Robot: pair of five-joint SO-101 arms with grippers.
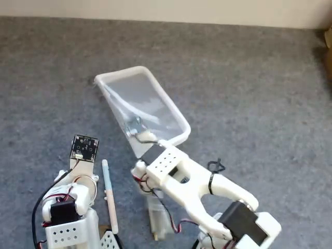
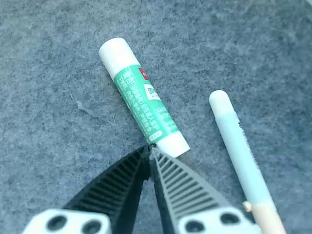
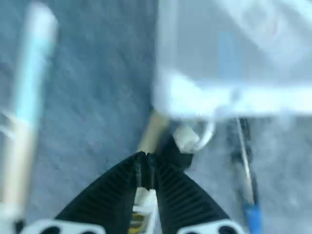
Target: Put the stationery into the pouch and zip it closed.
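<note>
Looking down from above, you saw the clear pouch [image 1: 140,106] lying flat on the grey bench [image 1: 259,93], with one short end nearest your arms. Your right arm [image 1: 202,189] pointed at that near end, and its tip sat right at the pouch's edge. In the right wrist view the right jaws were pressed together, tips touching. That view was blurry, so they may have been pinching something small, but you could not tell what. The little zip pull [image 3: 187,138] with its ring sat just beside the tips, close to the white edge of the pouch.

Your left arm [image 1: 67,212] was low at the near side of the bench. The left jaws were squeezed together too, with nothing between them. Their tips were right at one end of the glue stick [image 2: 144,111]. The glue stick was green and white and lay flat on the bench. The pen [image 2: 238,156], pale blue with a cream end, lay just beside it, not touching it. Both were outside the pouch.
</note>
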